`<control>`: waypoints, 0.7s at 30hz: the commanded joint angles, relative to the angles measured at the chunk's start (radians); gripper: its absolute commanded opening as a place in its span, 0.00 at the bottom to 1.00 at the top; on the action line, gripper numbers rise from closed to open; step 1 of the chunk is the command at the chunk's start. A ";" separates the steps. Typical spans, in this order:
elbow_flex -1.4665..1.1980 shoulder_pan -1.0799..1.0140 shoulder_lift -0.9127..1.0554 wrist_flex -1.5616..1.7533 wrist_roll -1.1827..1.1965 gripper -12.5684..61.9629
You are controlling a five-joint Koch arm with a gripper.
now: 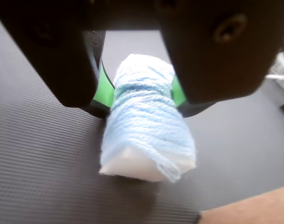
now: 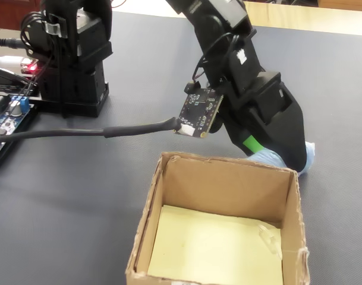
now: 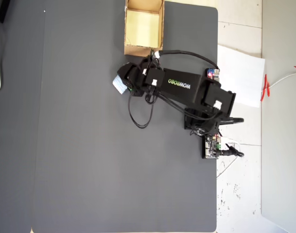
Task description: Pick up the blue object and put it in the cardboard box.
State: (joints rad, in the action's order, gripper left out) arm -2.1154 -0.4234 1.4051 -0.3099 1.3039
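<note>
Gripper (image 1: 142, 95) around blue object (image 1: 148, 126), seemingly beside cardboard box (image 2: 228, 178)

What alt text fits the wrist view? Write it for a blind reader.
A black claw with green pads squeezes the blue object, a pale blue-white fuzzy roll, around its middle. Beneath lies a dark ribbed mat.

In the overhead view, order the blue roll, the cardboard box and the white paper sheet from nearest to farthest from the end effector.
1. Blue roll: clamped in the end effector, at the arm's left tip.
2. Cardboard box: just above, at the mat's top edge.
3. White paper sheet: off the mat, far right.
</note>
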 commanded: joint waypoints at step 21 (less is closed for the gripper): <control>-0.336 -0.018 0.538 0.655 0.236 0.23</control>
State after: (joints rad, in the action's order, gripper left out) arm -2.4897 -0.4433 1.9144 0.2316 1.5324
